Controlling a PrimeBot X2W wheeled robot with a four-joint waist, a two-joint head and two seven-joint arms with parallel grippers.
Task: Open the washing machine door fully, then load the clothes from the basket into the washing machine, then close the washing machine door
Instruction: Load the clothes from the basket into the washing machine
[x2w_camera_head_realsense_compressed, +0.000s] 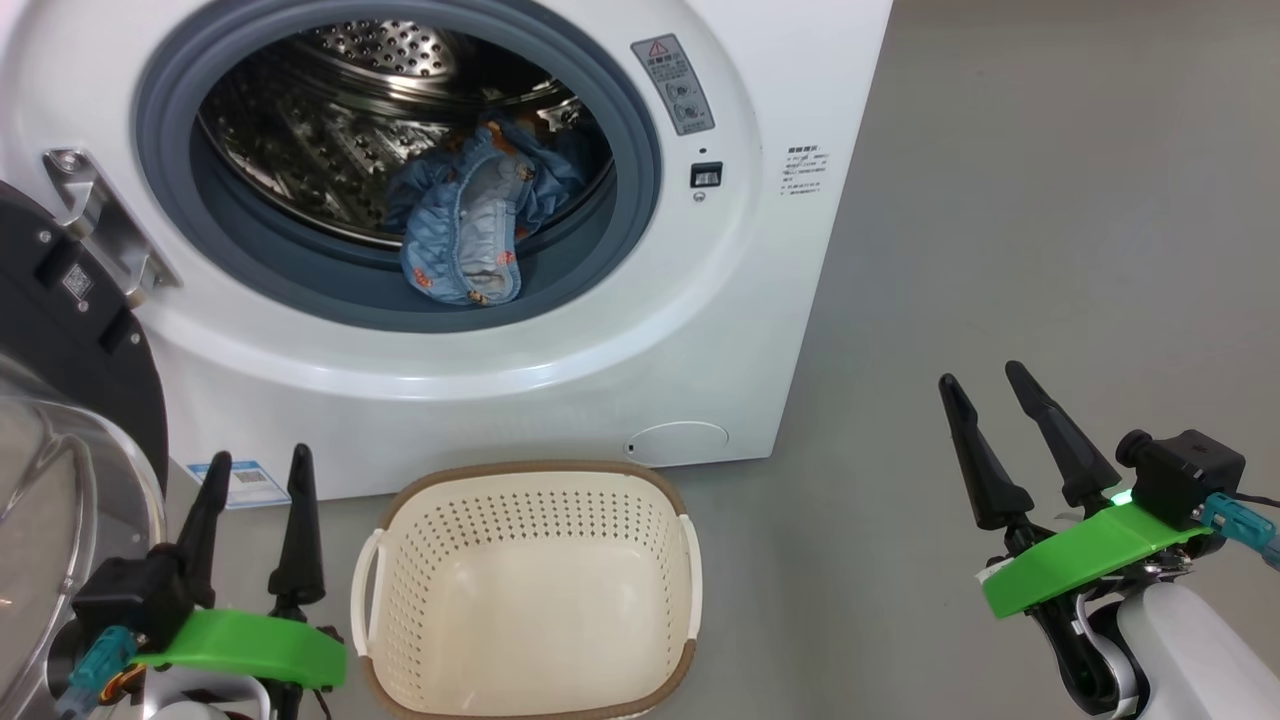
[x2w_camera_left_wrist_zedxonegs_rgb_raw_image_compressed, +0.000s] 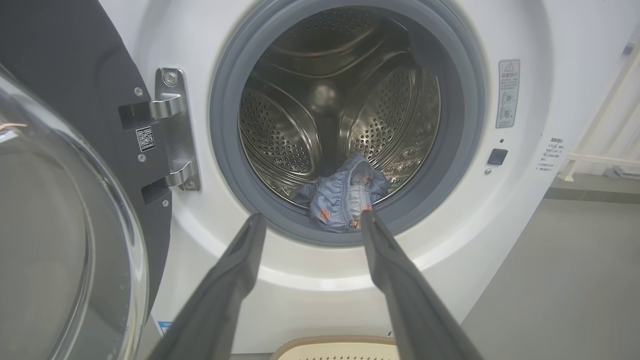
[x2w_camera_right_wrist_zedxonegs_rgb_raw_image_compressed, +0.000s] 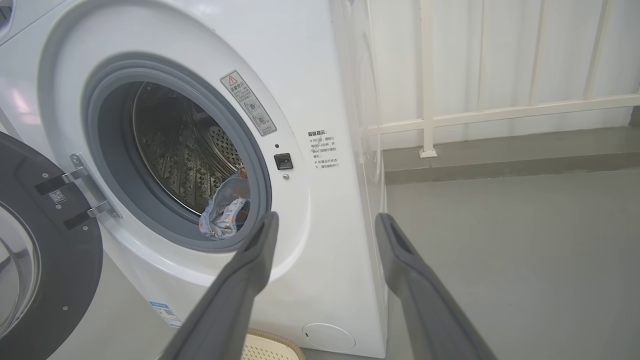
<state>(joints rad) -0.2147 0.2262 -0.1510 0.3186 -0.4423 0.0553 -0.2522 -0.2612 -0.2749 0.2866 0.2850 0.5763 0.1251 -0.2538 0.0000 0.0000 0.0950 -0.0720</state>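
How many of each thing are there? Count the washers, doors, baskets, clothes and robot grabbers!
washing machine: 1
washing machine door: 1
basket: 1
blue clothes bundle, in the drum: 1
grippers, both open: 2 (left gripper, right gripper)
Total: 6

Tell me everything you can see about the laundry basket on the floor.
The basket is a small cream-white plastic tub, a rounded rectangle, its walls dotted with holes, with a brown woven-look rim and a white handle on each side. It stands upright and empty on the grey floor, just in front of the washing machine, below the drum opening. The left end effector hangs open close at its left; whether they touch cannot be told.
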